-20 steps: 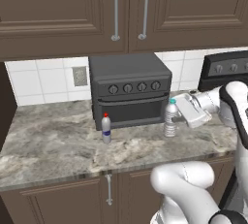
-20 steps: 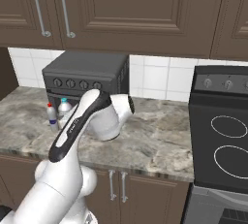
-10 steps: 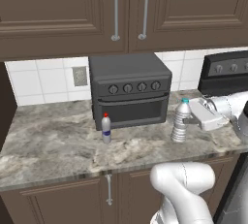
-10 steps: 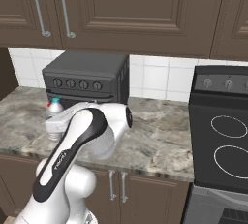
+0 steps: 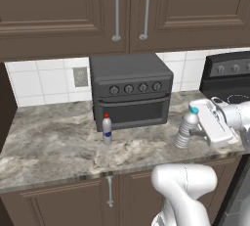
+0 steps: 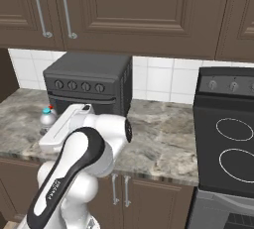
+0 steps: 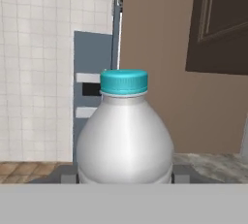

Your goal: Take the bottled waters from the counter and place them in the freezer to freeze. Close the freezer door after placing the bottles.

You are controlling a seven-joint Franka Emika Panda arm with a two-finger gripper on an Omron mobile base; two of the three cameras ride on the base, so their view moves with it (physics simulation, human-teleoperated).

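Observation:
My gripper (image 5: 191,133) is shut on the teal-capped bottled water (image 5: 186,131), which hangs slightly tilted over the right part of the counter (image 5: 53,146). In the hand view this bottle (image 7: 125,140) sits between my fingertips (image 7: 68,174), and the blue-grey freezer door (image 7: 92,53) with its dark control panel stands far behind it. The red-capped bottled water (image 5: 107,130) stands upright on the counter in front of the toaster oven's left corner. From the right base view the teal-capped bottle (image 6: 47,119) peeks out beside my white hand.
A dark grey toaster oven (image 5: 129,93) stands against the tiled wall behind both bottles. A black stove (image 6: 225,143) adjoins the counter on the right. Brown wall cabinets (image 5: 127,10) hang above. My own arm (image 6: 79,163) blocks much of the counter in the right base view.
My gripper has carried the teal-capped bottle to the right and toward the counter's front edge, away from the toaster oven. The red-capped bottle has stayed in place.

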